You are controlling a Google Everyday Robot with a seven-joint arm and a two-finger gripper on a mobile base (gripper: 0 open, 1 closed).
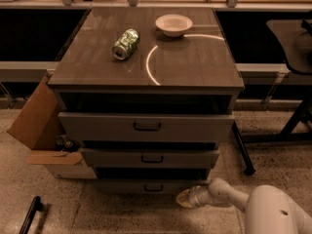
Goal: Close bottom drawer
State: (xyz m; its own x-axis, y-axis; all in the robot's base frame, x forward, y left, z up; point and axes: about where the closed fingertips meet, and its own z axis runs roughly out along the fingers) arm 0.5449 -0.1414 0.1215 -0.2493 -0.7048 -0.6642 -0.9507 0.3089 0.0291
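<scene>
Sitting low at the right end of your bottom drawer (122, 186), pincer (184, 198) touching or just beside its front, grip state you cannot tell, drawer lowest in the bench (195, 67), front only slightly out, handle (153, 187) left of pincer.

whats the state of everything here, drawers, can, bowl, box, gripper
top drawer: pulled out partway
middle drawer: out slightly
bottom drawer: nearly in, inside hidden
can: on its side, dented
bowl: upright, looks empty
cardboard box: open, flap up
gripper: low by bottom drawer's right end
</scene>
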